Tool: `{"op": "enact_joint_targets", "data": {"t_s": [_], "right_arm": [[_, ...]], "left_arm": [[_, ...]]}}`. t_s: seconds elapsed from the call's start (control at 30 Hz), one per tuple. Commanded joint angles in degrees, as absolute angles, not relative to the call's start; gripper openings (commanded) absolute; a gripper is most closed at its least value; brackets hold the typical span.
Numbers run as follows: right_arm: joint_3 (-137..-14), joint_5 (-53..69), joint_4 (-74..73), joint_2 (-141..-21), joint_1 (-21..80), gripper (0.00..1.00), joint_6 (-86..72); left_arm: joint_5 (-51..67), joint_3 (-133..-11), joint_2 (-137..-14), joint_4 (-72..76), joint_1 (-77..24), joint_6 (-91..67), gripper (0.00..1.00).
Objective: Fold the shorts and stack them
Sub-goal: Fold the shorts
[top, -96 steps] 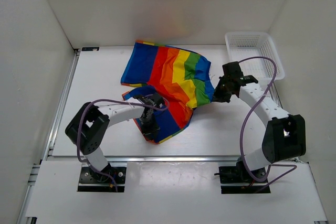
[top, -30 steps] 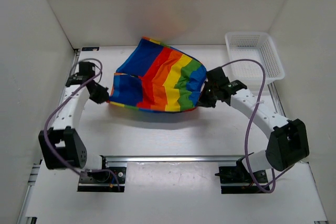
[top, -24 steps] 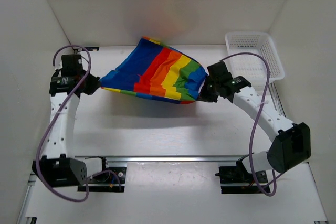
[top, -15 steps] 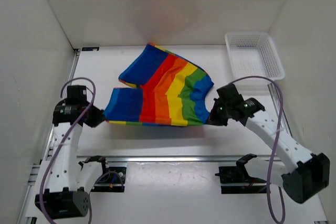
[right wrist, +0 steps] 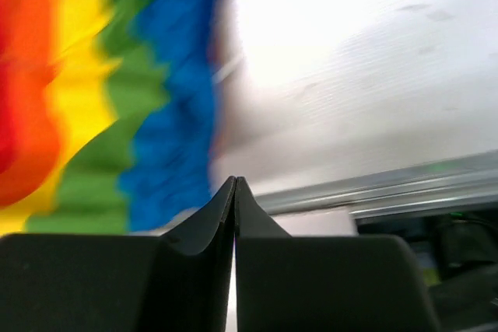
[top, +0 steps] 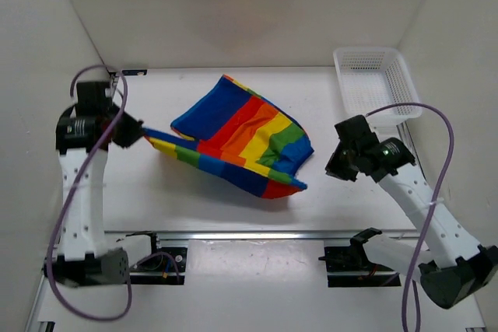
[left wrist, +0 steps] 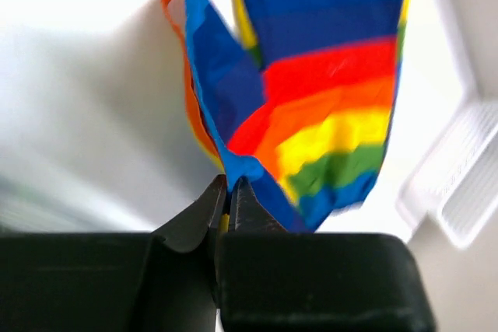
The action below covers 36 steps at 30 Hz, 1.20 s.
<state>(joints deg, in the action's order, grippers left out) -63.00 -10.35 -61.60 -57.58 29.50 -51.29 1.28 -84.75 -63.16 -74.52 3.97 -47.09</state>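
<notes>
Nearest the bases, we are finding the right gripper (top: 336, 167) hovering just beside the near right hem of the shorts (top: 241, 134). Its fingers (right wrist: 222, 207) are pressed together on nothing, so that side of the cloth is lying slack on the surface (top: 156, 200). Farther in, the shorts are stretching diagonally and bunching along their near edge. At their left end the left gripper (left wrist: 228, 184) is pinching a blue-and-yellow corner, fingers closed on the fabric. It seems to be holding the corner up off the surface, and we are judging this as tensioning the cloth to spread it flat for folding. Farthest back on the right, the white basket (top: 366, 50) is standing well apart.
</notes>
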Motion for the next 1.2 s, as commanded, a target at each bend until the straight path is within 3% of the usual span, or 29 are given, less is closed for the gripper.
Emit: {"op": "enact_joint_targets", "data": {"t_s": [0.0, 0.2, 0.27, 0.4, 0.5, 0.63, 0.73, 0.93, 1.17], "right_arm": [[-67.1, -21.1, -66.5, -62.4, 27.3, 0.0, -49.3], [-72.2, -20.8, -60.0, -71.6, 23.5, 0.0, -45.3], [-72.8, -14.6, -55.1, -73.0, 23.5, 0.0, -41.9], [-71.2, -3.6, -45.2, -74.9, 30.1, 0.02, -32.0], [-73.1, -5.1, -44.0, -79.9, 39.4, 0.14, -30.2], [-81.1, -6.5, -43.9, -90.9, 48.8, 0.44, -29.7], [-84.8, -3.4, -43.3, -97.8, 49.4, 0.57, -31.2], [-90.7, 3.4, -40.6, -108.4, 50.5, 0.62, -32.9], [-95.1, -2.5, -41.8, -121.9, 47.9, 0.59, -35.9]], "left_arm": [[-5.1, -93.8, -73.4, -67.9, 2.5, -44.0, 0.1], [-5.6, -115.7, -92.7, -68.4, -2.8, -42.0, 0.1], [-6.2, -120.3, -96.7, -70.5, -4.8, -41.5, 0.1], [-6.9, -116.7, -96.8, -69.0, -5.4, -41.5, 0.1], [-7.6, -113.0, -96.2, -68.2, -5.4, -41.0, 0.1], [-8.2, -111.3, -94.3, -68.2, -3.9, -41.0, 0.1], [-8.2, -108.8, -92.8, -68.2, -2.6, -40.4, 0.1], [-8.2, -103.4, -88.3, -68.2, -0.6, -39.4, 0.1], [-8.2, -98.7, -82.8, -68.8, 1.0, -37.7, 0.1]]}}
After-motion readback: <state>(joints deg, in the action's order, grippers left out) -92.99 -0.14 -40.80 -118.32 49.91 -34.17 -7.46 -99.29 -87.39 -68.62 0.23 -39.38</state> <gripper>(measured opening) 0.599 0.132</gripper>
